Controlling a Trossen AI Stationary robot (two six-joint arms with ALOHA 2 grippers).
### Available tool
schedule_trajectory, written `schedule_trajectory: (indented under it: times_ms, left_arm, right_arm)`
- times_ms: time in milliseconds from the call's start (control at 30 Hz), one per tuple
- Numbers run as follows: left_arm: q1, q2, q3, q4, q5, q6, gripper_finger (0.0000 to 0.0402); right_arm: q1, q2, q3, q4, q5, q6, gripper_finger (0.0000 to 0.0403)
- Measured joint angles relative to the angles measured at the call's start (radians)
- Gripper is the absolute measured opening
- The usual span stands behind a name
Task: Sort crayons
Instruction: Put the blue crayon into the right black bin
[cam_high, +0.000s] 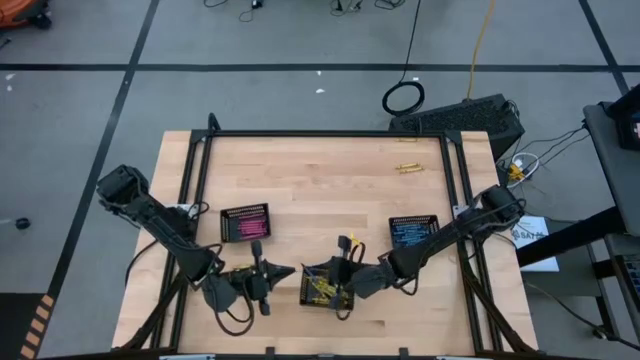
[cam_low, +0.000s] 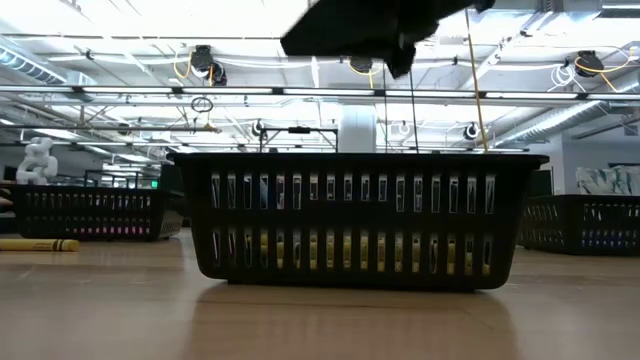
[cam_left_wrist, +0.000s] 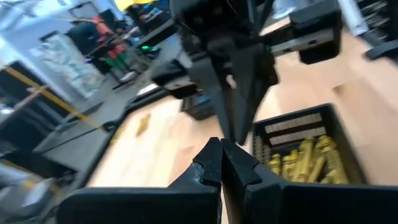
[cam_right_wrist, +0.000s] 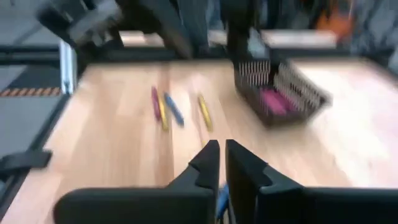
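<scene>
Three black mesh rectangular trays (cam_high: 245, 222) sit on the light wooden surface (cam_high: 320, 175), holding pink, yellow and blue crayons (cam_left_wrist: 306, 160). Several loose crayons (cam_right_wrist: 163, 107) lie nearby. Left gripper (cam_high: 258, 270) fingers closed, empty; right gripper (cam_high: 345, 268) fingers nearly closed above the middle tray.

Yellow crayons (cam_left_wrist: 305, 158) lie heaped in the centre tray; pink crayons (cam_high: 245, 227) fill the left tray, blue crayons (cam_high: 412, 234) the right. Loose crayons (cam_right_wrist: 177, 109) lie flat on the table.
</scene>
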Motion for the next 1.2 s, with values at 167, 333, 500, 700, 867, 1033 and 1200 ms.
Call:
schedule_trajectory:
  times_ms: [167,333,500,700,867,1033,1200]
  left_arm:
    - [-0.029,-0.012,0.018,-0.074,-0.118,-0.005,0.0000]
    - [-0.048,-0.011,0.018,-0.153,-0.153,-0.090,0.0000]
    - [-0.062,-0.011,0.018,-0.257,-0.153,-0.223,0.0000]
    - [-0.066,-0.011,0.018,-0.293,-0.153,-0.270,0.0000]
    - [-0.066,-0.011,0.017,-0.295,-0.152,-0.270,0.0000]
    - [-0.066,-0.011,0.017,-0.299,-0.153,-0.271,0.0000]
    - [-0.066,-0.011,0.017,-0.301,-0.152,-0.271,0.0000]
  right_arm:
    - [-0.040,0.033,0.088,-0.184,-0.075,0.125,0.0070]
    - [-0.092,0.089,0.152,-0.243,-0.174,0.189,0.0140]
    - [-0.143,0.112,0.163,-0.265,-0.265,0.323,0.0163]
    - [-0.170,0.156,0.162,-0.257,-0.296,0.368,0.0150]
    - [-0.179,0.172,0.162,-0.234,-0.315,0.366,0.0142]
    - [-0.180,0.172,0.162,-0.216,-0.318,0.342,0.0141]
    - [-0.180,0.172,0.162,-0.211,-0.318,0.330,0.0141]
